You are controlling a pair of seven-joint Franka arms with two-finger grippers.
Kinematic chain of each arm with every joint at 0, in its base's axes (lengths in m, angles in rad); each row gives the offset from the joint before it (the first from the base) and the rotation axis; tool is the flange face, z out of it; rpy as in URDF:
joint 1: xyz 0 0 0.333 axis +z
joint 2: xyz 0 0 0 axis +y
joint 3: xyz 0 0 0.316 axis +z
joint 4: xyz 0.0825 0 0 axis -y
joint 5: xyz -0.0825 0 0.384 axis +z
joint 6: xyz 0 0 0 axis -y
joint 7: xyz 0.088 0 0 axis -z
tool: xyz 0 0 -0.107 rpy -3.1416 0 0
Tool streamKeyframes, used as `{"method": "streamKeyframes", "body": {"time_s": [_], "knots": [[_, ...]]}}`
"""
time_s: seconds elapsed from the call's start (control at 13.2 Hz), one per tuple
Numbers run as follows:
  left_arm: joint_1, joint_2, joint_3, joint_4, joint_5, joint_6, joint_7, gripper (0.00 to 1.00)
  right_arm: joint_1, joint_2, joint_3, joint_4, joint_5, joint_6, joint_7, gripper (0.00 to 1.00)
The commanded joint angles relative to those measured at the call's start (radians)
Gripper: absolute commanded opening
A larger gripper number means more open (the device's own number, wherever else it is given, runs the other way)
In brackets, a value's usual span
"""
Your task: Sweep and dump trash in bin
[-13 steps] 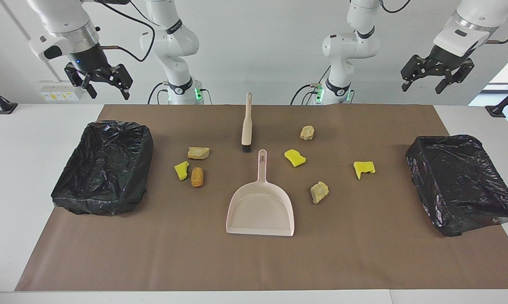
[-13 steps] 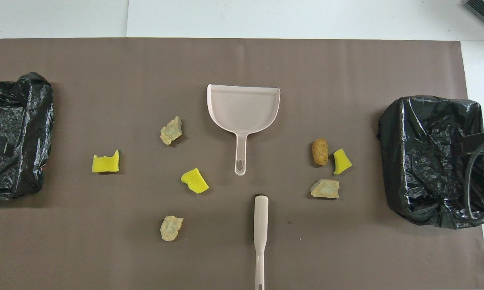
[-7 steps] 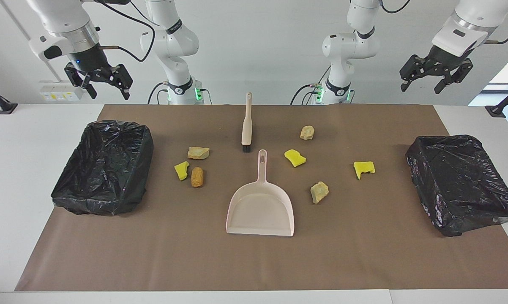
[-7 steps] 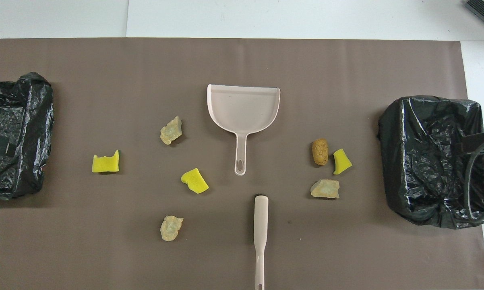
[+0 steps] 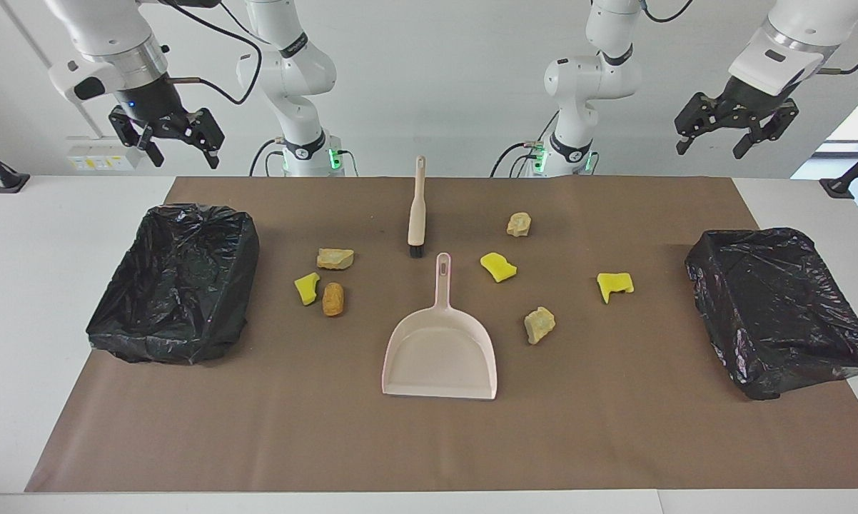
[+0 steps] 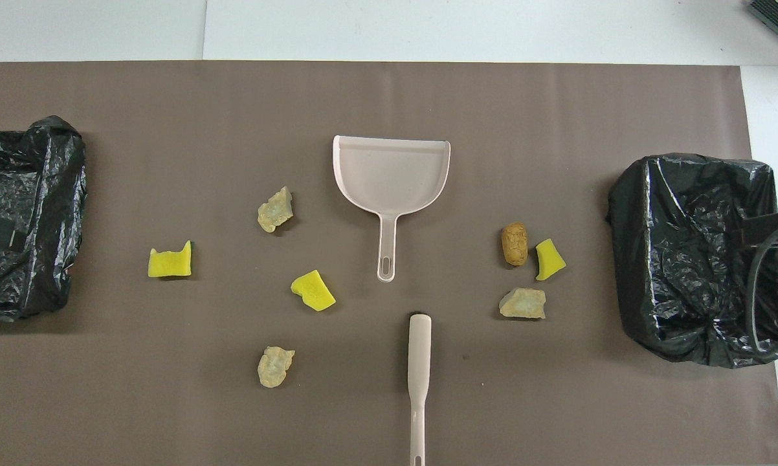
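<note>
The trash is several scraps on the brown mat. Yellow sponge pieces [image 5: 306,288] [image 5: 498,266] [image 5: 614,285] and tan chunks [image 5: 335,258] [image 5: 333,298] [image 5: 519,224] [image 5: 539,325] lie to both sides of the pink dustpan [image 5: 440,353], whose handle points toward the robots. The beige brush [image 5: 416,210] lies just nearer to the robots than that handle. A black-bagged bin stands at the right arm's end [image 5: 179,214], another at the left arm's end [image 5: 757,239]. My right gripper [image 5: 185,158] and left gripper [image 5: 711,151] hang open and empty, high above the two bins.
The brown mat [image 6: 389,97] covers most of the white table. In the overhead view the dustpan [image 6: 392,171] lies mid-mat, with the scraps between it and the two bins.
Both grippers have stayed still in the air. Nothing on the table has moved.
</note>
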Motion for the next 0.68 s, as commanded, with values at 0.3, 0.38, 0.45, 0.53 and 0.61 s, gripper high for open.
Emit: {"method": "streamKeyframes", "body": {"time_s": [0.3, 0.38, 0.45, 0.53, 0.61], "knots": [[-0.017, -0.027, -0.005, -0.040, -0.009, 0.019, -0.008, 1.00, 0.001, -0.011, 0.001, -0.011, 0.000, 0.007, 0.004, 1.00], [-0.020, -0.040, -0.006, -0.057, -0.009, 0.022, -0.010, 1.00, 0.001, -0.011, 0.001, -0.011, 0.000, 0.007, 0.004, 1.00], [-0.027, -0.050, -0.011, -0.075, -0.009, 0.022, -0.010, 1.00, 0.001, -0.011, 0.001, -0.011, 0.000, 0.007, 0.004, 1.00], [-0.046, -0.066, -0.017, -0.098, -0.010, 0.025, -0.008, 1.00, 0.001, -0.011, 0.001, -0.011, 0.000, 0.007, 0.004, 1.00], [-0.069, -0.082, -0.017, -0.132, -0.010, 0.046, -0.010, 1.00, -0.001, -0.011, 0.001, -0.011, 0.000, 0.007, 0.004, 1.00]]}}
